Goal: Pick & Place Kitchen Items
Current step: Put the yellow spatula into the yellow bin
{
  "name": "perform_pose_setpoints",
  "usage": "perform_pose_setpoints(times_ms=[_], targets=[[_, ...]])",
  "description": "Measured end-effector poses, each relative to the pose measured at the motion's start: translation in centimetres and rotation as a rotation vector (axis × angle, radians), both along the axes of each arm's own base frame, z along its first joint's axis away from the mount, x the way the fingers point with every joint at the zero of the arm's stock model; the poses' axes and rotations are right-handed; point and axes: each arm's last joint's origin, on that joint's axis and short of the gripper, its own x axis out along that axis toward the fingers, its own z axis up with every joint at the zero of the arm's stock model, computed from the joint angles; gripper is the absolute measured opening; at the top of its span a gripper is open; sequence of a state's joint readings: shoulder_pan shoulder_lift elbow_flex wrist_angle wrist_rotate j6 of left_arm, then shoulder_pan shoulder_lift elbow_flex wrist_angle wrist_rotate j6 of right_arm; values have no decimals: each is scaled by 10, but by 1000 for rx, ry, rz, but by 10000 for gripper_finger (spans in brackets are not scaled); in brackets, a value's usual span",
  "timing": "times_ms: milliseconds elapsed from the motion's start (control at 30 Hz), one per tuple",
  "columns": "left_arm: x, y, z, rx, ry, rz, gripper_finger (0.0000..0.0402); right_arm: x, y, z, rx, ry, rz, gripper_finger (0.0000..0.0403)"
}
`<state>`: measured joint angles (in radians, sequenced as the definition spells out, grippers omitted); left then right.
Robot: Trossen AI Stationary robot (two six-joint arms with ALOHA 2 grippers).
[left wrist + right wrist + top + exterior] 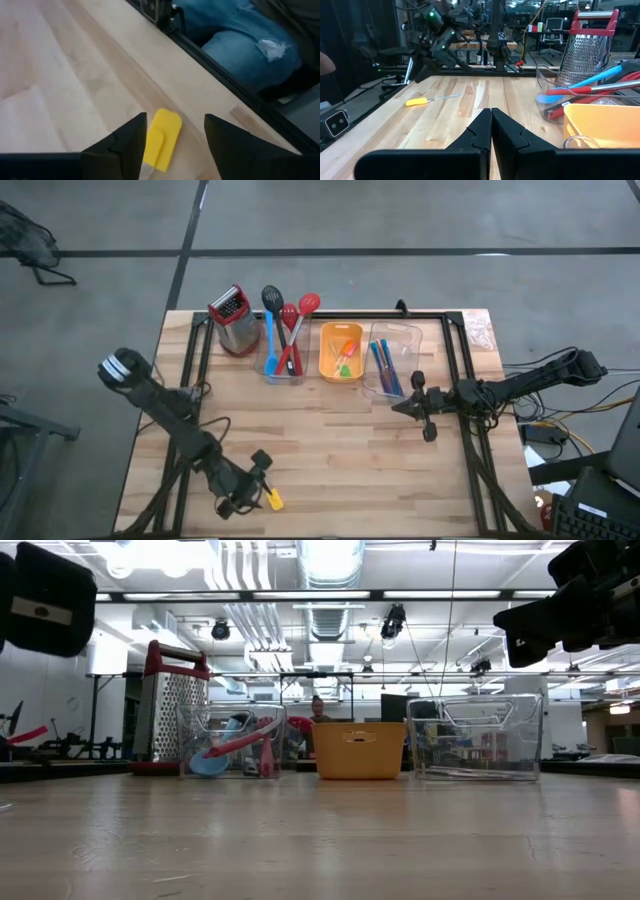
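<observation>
A: Yellow spatula [161,139] lies flat on the table [340,450], near its front edge. The left gripper [243,482] hangs right over it with its jaws half open and nothing held. From the left wrist view the yellow blade sits between the two fingers [127,145], closer to one than the other.

B: The thin metal handle shows in the right wrist view, stretched along the wood. Where do the other pieces stand?

A: Red, blue and black spoons [285,330] stand in the clear bin [283,370] beside the grater [232,320]; small coloured pieces lie in the orange tray [340,352]; blue-handled cutlery [385,365] lies in the second clear bin [400,340]. The right gripper [418,408] waits just in front of that second bin, jaws pressed fully together, empty.

B: Judgement on a clean pick?

A: The gripper should centre first, so both fingers meet the blade evenly rather than pushing it sideways. The spatula is flat and low, so the fingertips probably need to come down nearly to the wood before closing. A grip near the blade's neck looks steadier than one at its tip.

B: Risk?

A: The spatula lies near the table edge; a nudge could slide it off.
</observation>
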<state>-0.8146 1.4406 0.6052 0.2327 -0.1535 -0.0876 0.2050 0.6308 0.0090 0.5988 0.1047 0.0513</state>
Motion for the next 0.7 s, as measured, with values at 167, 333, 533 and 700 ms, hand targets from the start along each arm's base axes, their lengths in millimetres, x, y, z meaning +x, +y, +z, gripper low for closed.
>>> perform_pose_setpoints(times_ms=[167, 333, 533, 700], targets=[[11, -12, -12, 6, 50, 8, 215, 0, 0, 0, 0, 0, 0, 8], [22, -20, -30, 63, 83, 13, 214, 0, 0, 0, -1, 1, 0, 8], [29, -24, -40, 90, 102, 23, 214, 0, 0, 0, -3, 5, 0, 8], [29, -22, -46, 129, 130, 37, 214, 0, 0, -1, -5, 15, -1, 8]])
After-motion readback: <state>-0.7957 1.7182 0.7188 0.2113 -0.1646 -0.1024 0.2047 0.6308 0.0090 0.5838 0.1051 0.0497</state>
